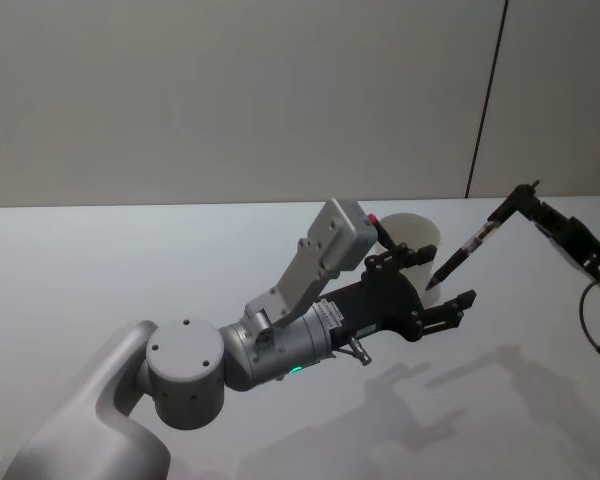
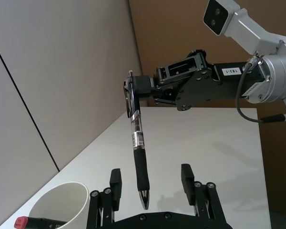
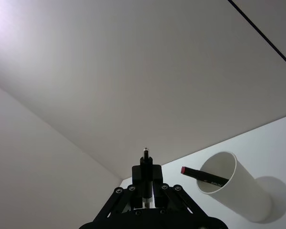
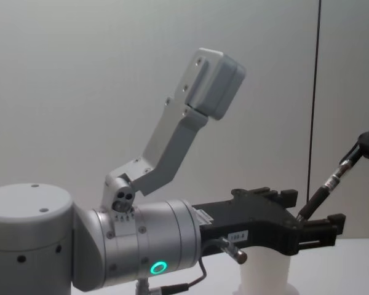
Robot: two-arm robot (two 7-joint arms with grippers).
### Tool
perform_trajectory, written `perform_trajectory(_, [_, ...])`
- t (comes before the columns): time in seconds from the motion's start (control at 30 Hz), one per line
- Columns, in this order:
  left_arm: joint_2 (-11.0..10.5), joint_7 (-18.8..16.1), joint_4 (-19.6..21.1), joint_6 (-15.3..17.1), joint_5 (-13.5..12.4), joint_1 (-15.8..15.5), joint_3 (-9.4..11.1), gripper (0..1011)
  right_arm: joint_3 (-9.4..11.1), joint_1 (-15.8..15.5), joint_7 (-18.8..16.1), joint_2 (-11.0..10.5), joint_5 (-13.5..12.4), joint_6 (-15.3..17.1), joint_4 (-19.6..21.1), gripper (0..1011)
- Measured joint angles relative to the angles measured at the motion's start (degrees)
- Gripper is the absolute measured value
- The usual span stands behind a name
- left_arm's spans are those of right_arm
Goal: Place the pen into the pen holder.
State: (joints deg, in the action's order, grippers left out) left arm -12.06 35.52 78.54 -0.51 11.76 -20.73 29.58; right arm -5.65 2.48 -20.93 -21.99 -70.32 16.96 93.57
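- Reaching in from the right edge of the head view, the right pincer (image 1: 526, 192) is clamped on the top end of the slim black pen with a clear, labelled barrel (image 1: 464, 249), which slants down and to the left with its tip in the air above the desk.
- The left pincer (image 1: 432, 288) sits just beneath that tip with its two black fingers spread wide and nothing between them.
- The left wrist view makes this plain: the pen (image 2: 138, 150) hangs nearly upright and its point ends in the gap between the parted fingers (image 2: 115, 182), touching neither.
- The plain white tapered paper cup serving as pen holder (image 1: 412, 238) stands on the pale grey desk (image 1: 100, 270) just behind the left pincer, largely hidden by it in the head view.
- The wrist views show what the head view barely does: a black marker with a red cap (image 3: 203, 175) leans inside the cup (image 3: 233, 186).
- In the chest view the cup (image 4: 264, 270) shows below the left pincer (image 4: 313, 228), with the pen (image 4: 329, 182) slanting up toward the right edge.
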Motion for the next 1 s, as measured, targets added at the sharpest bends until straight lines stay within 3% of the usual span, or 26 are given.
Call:
perform_trajectory(0.3, [0.00,0.00,0.00,-0.06,0.01,0.00,0.00,1003,-0.47,2.63,-3.55,-0.61,5.80,-2.52,-2.64,117])
perform_trajectory(0.7, [0.00,-0.01,0.00,-0.07,0.01,0.00,0.00,1000,-0.97,9.04,-9.98,-0.75,13.55,-6.23,-9.55,117])
perform_trajectory(1.0, [0.00,-0.01,0.00,-0.06,0.01,0.00,0.00,1000,-1.60,15.78,-17.32,-0.13,19.20,-9.89,-17.22,117])
